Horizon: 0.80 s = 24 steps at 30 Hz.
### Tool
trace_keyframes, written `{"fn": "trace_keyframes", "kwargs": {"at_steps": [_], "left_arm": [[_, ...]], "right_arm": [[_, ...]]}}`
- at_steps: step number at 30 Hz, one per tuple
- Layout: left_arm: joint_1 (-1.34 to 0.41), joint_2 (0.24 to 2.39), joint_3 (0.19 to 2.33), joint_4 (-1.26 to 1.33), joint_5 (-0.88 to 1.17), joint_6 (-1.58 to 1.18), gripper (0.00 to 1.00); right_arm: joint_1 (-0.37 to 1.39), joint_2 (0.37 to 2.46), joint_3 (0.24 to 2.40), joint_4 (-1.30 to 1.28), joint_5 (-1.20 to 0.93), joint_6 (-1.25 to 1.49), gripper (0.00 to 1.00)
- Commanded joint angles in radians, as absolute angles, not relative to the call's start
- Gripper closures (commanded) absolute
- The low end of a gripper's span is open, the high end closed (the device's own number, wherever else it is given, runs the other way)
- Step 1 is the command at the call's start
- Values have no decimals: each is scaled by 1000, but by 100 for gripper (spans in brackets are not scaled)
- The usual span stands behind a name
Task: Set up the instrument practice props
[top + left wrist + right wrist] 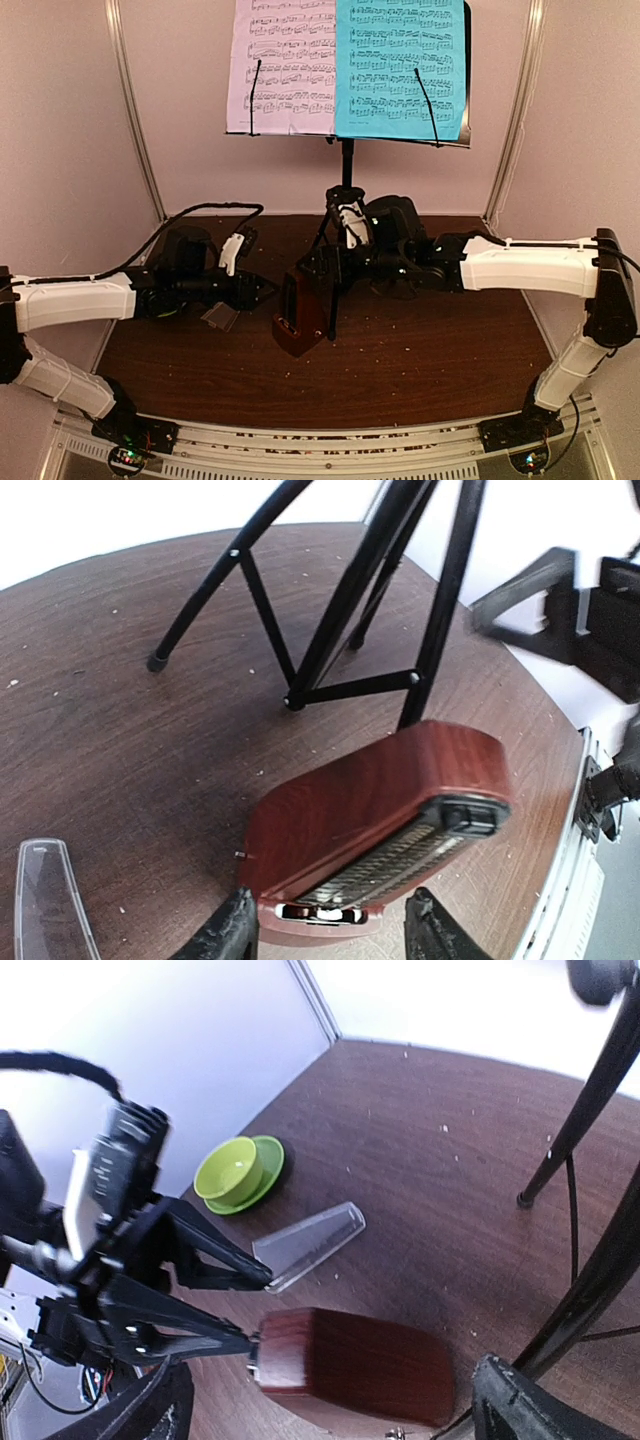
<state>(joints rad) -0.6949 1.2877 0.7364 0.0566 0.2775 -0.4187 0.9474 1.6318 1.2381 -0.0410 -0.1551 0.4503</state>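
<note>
Top external view, from the left: one lime-green bowl [238,1172] sits by the left wall, mostly hidden under the left arm. The left gripper [268,292] is about half spread, its fingertips just left of the single brown metronome [300,318], not gripping it. One clear cover [220,318] lies flat on the table [430,350] just left of the metronome, apart from it. The metronome is near the table's middle, in front of the tripod; whether its base rests on the wood I cannot tell. Behind it rises the one black music stand [347,165], holding two sheets side by side: one white sheet [285,65] on the left, one cyan sheet [400,65] on the right, each crossed by one thin black wire. The right gripper [320,272] is just right of the metronome, fingers spread wide and holding nothing.
</note>
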Motion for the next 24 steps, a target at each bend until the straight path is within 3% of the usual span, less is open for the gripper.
{"fn": "trace_keyframes", "kwargs": {"at_steps": [1, 14, 24], "left_arm": [[-671, 1312, 733, 95, 249, -446, 48], [-630, 1372, 792, -45, 211, -438, 54], [-629, 1315, 781, -103, 192, -409, 54]], "right_arm": [[987, 1577, 1210, 53, -85, 413, 3], [1209, 1683, 1194, 145, 490, 300, 4], [1231, 1800, 1207, 228, 565, 281, 3]]}}
